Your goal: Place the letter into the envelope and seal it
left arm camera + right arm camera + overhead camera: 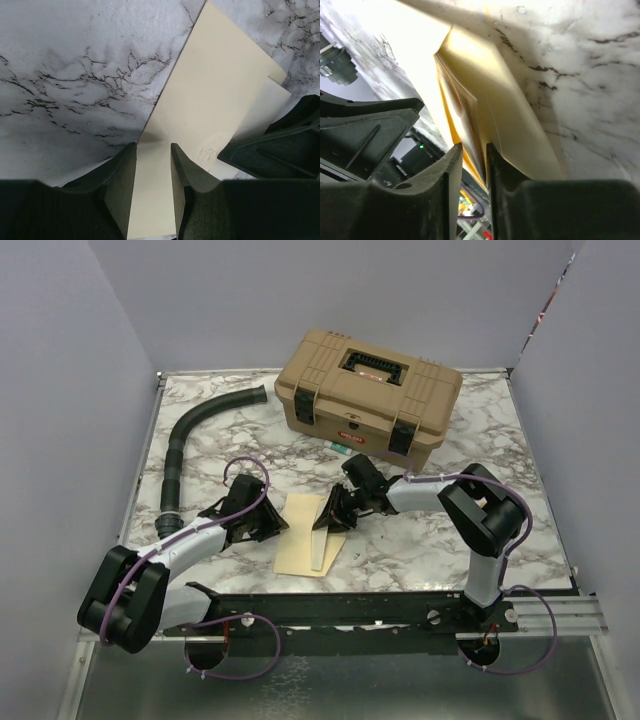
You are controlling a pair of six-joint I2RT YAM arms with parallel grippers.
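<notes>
Your right pincer (474, 149) is open around the letter (461, 110), which seems partly inside the envelope (303, 548) lying flat on the tabletop (430, 540); push askew and a corner may snag and crease. Your left pincer (153, 150), fingers slightly parted, straddles the envelope's edge without pinching; the envelope could slide. Both arms reach low, wrists pitched down, pincers facing.
</notes>
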